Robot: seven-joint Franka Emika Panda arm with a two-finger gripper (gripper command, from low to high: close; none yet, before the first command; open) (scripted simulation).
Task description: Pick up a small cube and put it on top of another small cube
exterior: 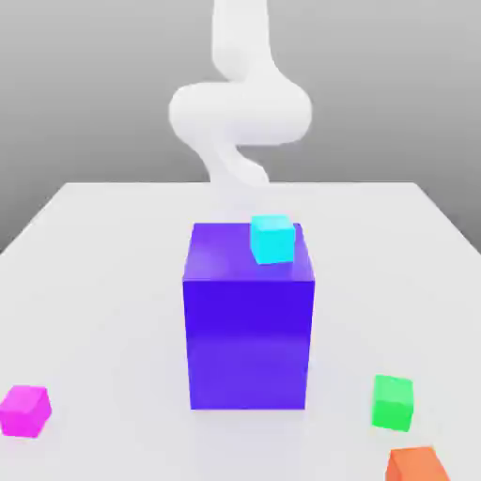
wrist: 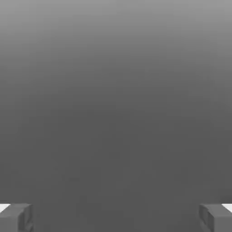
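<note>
Nothing is picked up yet. The tool (wrist: 116,217) is wide open, holding nothing. Next it must reach the pink cube (exterior: 24,411), at 8 o'clock from the big blue block (exterior: 248,319).

A cyan cube (exterior: 272,238) sits atop the big blue-violet block (exterior: 248,329), with green (exterior: 392,402) and orange (exterior: 418,466) cubes nearby.

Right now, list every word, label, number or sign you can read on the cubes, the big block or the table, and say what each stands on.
There is none to read.
Magenta-pink cube: plain faces, no marking.
Blue-violet block: plain.
Cyan cube on top of the block: plain.
Green cube: plain.
Orange cube: plain on its visible part.
White table: bare, no print.
</note>
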